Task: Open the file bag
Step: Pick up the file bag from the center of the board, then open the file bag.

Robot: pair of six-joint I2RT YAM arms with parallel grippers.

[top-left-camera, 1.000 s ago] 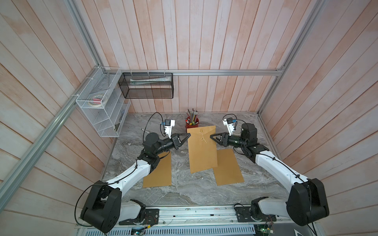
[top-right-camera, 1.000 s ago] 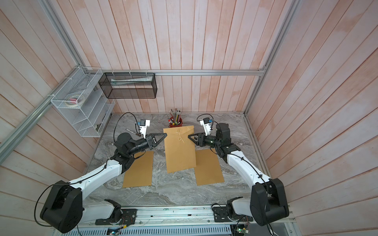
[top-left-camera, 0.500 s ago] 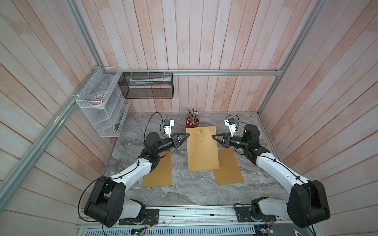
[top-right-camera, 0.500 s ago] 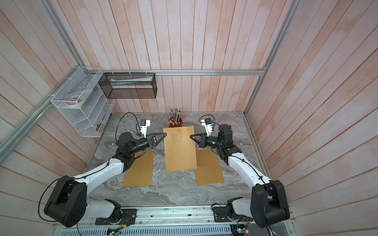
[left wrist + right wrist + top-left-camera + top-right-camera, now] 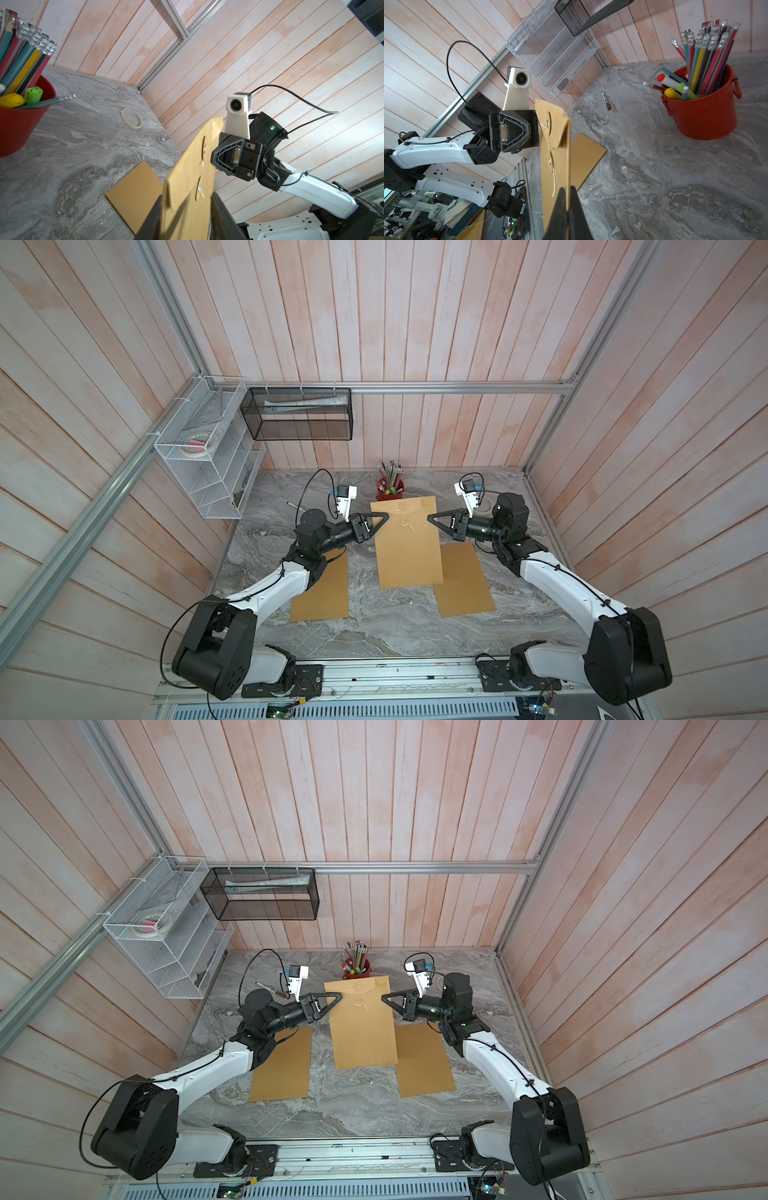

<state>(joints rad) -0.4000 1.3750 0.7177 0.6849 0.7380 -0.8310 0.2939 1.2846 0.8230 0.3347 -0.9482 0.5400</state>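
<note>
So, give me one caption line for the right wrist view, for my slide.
Right gripper shut on the edge of the kraft file bag; its string hangs loose, left gripper opposite.

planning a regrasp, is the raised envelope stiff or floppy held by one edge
Likely stiff: the envelope looks flat with the right fingers pinching one edge. Probably light, being thin paper. Its flap curls outward, so may bend easily.

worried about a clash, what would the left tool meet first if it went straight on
The file bag: the left tool straddles its edge, jaws apart. Beyond it the right tool, shut on the opposite edge, looks roughly in line, though depth is unclear.
</note>
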